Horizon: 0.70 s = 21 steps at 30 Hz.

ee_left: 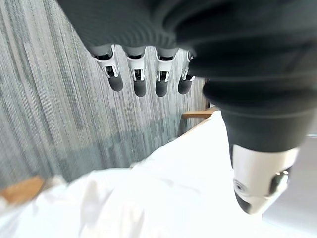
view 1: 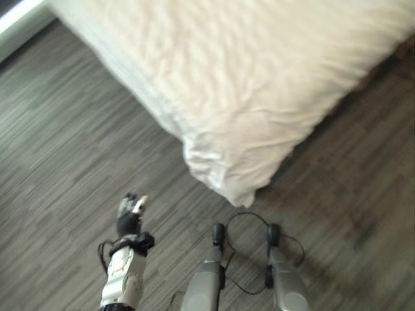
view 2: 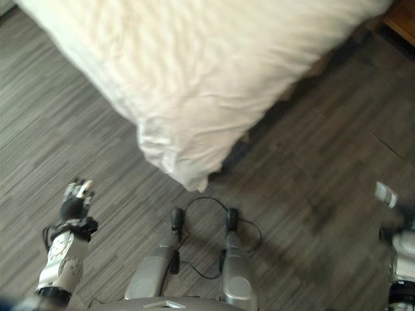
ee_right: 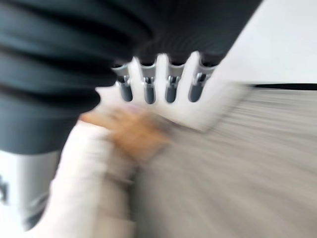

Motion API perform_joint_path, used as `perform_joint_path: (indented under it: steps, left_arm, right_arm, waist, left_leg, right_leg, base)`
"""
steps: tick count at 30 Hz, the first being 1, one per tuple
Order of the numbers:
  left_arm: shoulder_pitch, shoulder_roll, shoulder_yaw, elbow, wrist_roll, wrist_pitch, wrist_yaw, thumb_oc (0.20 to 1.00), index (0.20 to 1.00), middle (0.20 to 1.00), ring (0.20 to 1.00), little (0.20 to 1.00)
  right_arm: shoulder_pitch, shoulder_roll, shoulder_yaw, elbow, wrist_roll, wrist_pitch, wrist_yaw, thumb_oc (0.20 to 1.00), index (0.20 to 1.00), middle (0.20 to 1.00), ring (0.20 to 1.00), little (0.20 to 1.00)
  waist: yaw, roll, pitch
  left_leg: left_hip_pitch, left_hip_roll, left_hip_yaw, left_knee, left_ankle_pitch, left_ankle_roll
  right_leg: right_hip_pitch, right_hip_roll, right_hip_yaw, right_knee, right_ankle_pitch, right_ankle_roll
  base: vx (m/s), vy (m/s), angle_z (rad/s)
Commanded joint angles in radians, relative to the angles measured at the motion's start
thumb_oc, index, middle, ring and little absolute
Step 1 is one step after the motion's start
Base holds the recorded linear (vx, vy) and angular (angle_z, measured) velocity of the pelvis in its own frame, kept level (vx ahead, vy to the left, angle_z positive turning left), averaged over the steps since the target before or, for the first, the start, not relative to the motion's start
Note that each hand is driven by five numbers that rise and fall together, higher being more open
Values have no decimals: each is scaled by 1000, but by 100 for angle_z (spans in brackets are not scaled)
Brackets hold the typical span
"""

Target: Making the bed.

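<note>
A wide bed (view 1: 259, 71) covered by a cream-white, softly wrinkled quilt (view 2: 207, 78) was seen ahead on a dark grey wood-grain plank floor (view 1: 58, 162), one corner of the quilt (view 1: 224, 175) hanging down over the near corner of the mattress almost to the floor. The left hand (view 1: 130, 214) was held low above the planks, well apart from the bed, its fingers (ee_left: 137, 82) straight and spread with nothing between them. The right hand (view 2: 388, 194) was raised at the far right, also clear of the bedding; its fingers (ee_right: 148, 89) were seen straight and side by side, gripping nothing. The cover was judged to lie fairly flat over the top, with light creases; whether that meant smoothing was finished or the drooping corner was yet to be tidied could not be settled.
</note>
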<state>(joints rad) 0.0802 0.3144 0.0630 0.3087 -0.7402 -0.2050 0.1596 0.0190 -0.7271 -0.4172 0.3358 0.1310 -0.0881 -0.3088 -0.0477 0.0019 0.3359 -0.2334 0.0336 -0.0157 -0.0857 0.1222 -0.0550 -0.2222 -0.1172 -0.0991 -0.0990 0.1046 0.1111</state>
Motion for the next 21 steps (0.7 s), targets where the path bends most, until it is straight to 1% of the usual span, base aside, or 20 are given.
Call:
perform_joint_path:
  steps: [1, 2, 3, 4, 5, 6, 7, 8, 10, 11, 12, 14, 15, 16, 17, 18, 20, 21]
  left_arm:
    - [-88, -17, -65, -26, -23, -46, 15, 1000, 1000, 1000, 1000, 1000]
    - [-81, -12, -70, -39, -18, -37, 10, 1000, 1000, 1000, 1000, 1000]
    - [-76, -8, -65, -45, -15, -30, 2, 1000, 1000, 1000, 1000, 1000]
    - [-73, -8, -67, -47, -14, -29, -7, 1000, 1000, 1000, 1000, 1000]
    - [-69, -9, -72, -49, -18, -32, -12, 1000, 1000, 1000, 1000, 1000]
    - [-69, -9, -71, -49, -18, -31, -12, 1000, 1000, 1000, 1000, 1000]
    - [-64, -4, -91, -65, -6, -31, -27, 1000, 1000, 1000, 1000, 1000]
    - [-59, 0, -103, -70, 4, -29, -34, 1000, 1000, 1000, 1000, 1000]
    - [-51, 3, -116, -61, -2, -27, -50, 1000, 1000, 1000, 1000, 1000]
    - [-52, 3, -114, -61, -2, -27, -50, 1000, 1000, 1000, 1000, 1000]
    - [-60, 9, -123, -49, -4, -27, -57, 1000, 1000, 1000, 1000, 1000]
    - [-63, 16, -129, -39, -7, -31, -58, 1000, 1000, 1000, 1000, 1000]
    - [-63, 16, -136, -35, -8, -31, -60, 1000, 1000, 1000, 1000, 1000]
    - [-63, 16, -135, -35, -8, -31, -60, 1000, 1000, 1000, 1000, 1000]
    - [-69, 8, -145, -17, -17, -33, -58, 1000, 1000, 1000, 1000, 1000]
    - [-76, 7, -156, -1, -14, -35, -56, 1000, 1000, 1000, 1000, 1000]
    - [-89, 5, -175, 7, -19, -43, -52, 1000, 1000, 1000, 1000, 1000]
    - [-89, 5, -175, 7, -19, -43, -52, 1000, 1000, 1000, 1000, 1000]
  right_arm:
    - [-109, 81, 125, 44, 47, -56, -46, 1000, 1000, 1000, 1000, 1000]
    - [-116, 98, 205, -94, 49, -85, 36, 1000, 1000, 1000, 1000, 1000]
    - [-122, 87, 244, -180, 29, -86, 83, 1000, 1000, 1000, 1000, 1000]
    - [-130, 78, 266, -214, 22, -94, 102, 1000, 1000, 1000, 1000, 1000]
    - [-156, 77, 312, -281, 19, -110, 134, 1000, 1000, 1000, 1000, 1000]
    - [-157, 77, 313, -281, 19, -109, 134, 1000, 1000, 1000, 1000, 1000]
    - [-228, 83, 443, -364, 78, -138, 241, 282, 282, 282, 282, 282]
    - [-253, 82, 492, -381, 82, -130, 261, 200, 200, 200, 200, 200]
    - [-338, 97, 622, -367, 140, -119, 330, 200, 200, 200, 200, 200]
    - [-341, 98, 624, -365, 140, -120, 330, 200, 200, 200, 200, 200]
    - [-453, 106, 775, -355, 150, -103, 381, 200, 200, 200, 200, 200]
    - [-547, 124, 896, -347, 175, -89, 428, 200, 200, 200, 200, 200]
    - [-580, 140, 928, -339, 183, -85, 428, 200, 200, 200, 200, 200]
    - [-583, 141, 930, -337, 183, -86, 428, 200, 200, 200, 200, 200]
    - [-640, 201, 994, -307, 215, -72, 441, 200, 200, 200, 200, 200]
    - [-678, 232, 1033, -292, 212, -66, 450, 200, 200, 200, 200, 200]
    - [-735, 287, 1075, -214, 216, -58, 439, 200, 200, 200, 200, 200]
    - [-735, 287, 1075, -214, 216, -58, 439, 200, 200, 200, 200, 200]
  waist:
    - [33, 26, -7]
    - [33, 19, -3]
    - [35, 14, -3]
    - [37, 8, -5]
    - [42, 6, -3]
    - [41, 5, -3]
    - [54, 4, 0]
    - [62, 5, 0]
    - [79, 8, 1]
    - [77, 7, 0]
    - [97, 14, 2]
    - [118, 19, 6]
    - [125, 21, 5]
    - [124, 21, 5]
    - [136, 24, 8]
    - [145, 25, 9]
    - [157, 26, 12]
    - [157, 26, 13]
  left_leg:
    - [-22, -35, 59, 4, -6, 43]
    - [-16, -31, 74, 7, -12, 43]
    - [-19, -29, 81, 5, -6, 43]
    - [-21, -28, 86, 5, -6, 42]
    - [-17, -26, 90, 7, -11, 42]
    - [-19, -27, 91, 6, -6, 42]
    - [-24, -26, 94, 7, -2, 40]
    - [-27, -26, 94, 8, 0, 39]
    - [-28, -25, 93, 8, -1, 38]
    - [-31, -26, 93, 7, 3, 38]
    - [-36, -26, 90, 7, 7, 35]
    - [-38, -26, 88, 7, 9, 32]
    - [-44, -26, 87, 5, 13, 31]
    - [-44, -26, 87, 5, 13, 31]
    - [-48, -27, 84, 4, 15, 31]
    - [-50, -27, 84, 4, 16, 30]
    - [-56, -27, 82, 5, 19, 29]
    - [-56, -27, 82, 5, 19, 29]
  right_leg:
    - [-54, -29, -22, 134, -2, 31]
    - [-56, -24, -6, 129, 1, 30]
    - [-61, -22, -1, 124, 9, 29]
    - [-64, -20, 3, 120, 13, 28]
    - [-61, -19, 6, 117, 13, 29]
    - [-63, -19, 7, 115, 17, 28]
    - [-67, -17, 8, 105, 27, 29]
    - [-68, -16, 8, 102, 29, 29]
    - [-65, -16, 6, 96, 30, 28]
    - [-68, -16, 6, 95, 33, 28]
    - [-68, -16, 2, 92, 35, 27]
    - [-65, -16, -3, 87, 36, 26]
    - [-69, -17, -4, 82, 42, 26]
    - [-69, -17, -4, 82, 42, 26]
    - [-70, -18, -7, 76, 48, 26]
    - [-70, -18, -8, 74, 49, 26]
    - [-70, -19, -12, 72, 50, 27]
    - [-70, -19, -12, 72, 50, 27]
  base:
    - [-16, 8, -13]
    - [-23, -2, -12]
    - [-21, -15, -29]
    - [-4, -29, -38]
    - [1, -21, -34]
    - [-18, -25, -17]
    - [-36, -22, -9]
    - [-27, -31, -11]
    - [-4, -10, -4]
    - [-18, -13, 4]
    - [-27, -11, 6]
    - [-20, -5, 4]
    - [0, 0, 0]
    - [-20, -5, 7]
    - [-14, 1, 8]
    - [-19, 1, 11]
    - [-15, 3, 18]
    - [-27, -6, 19]
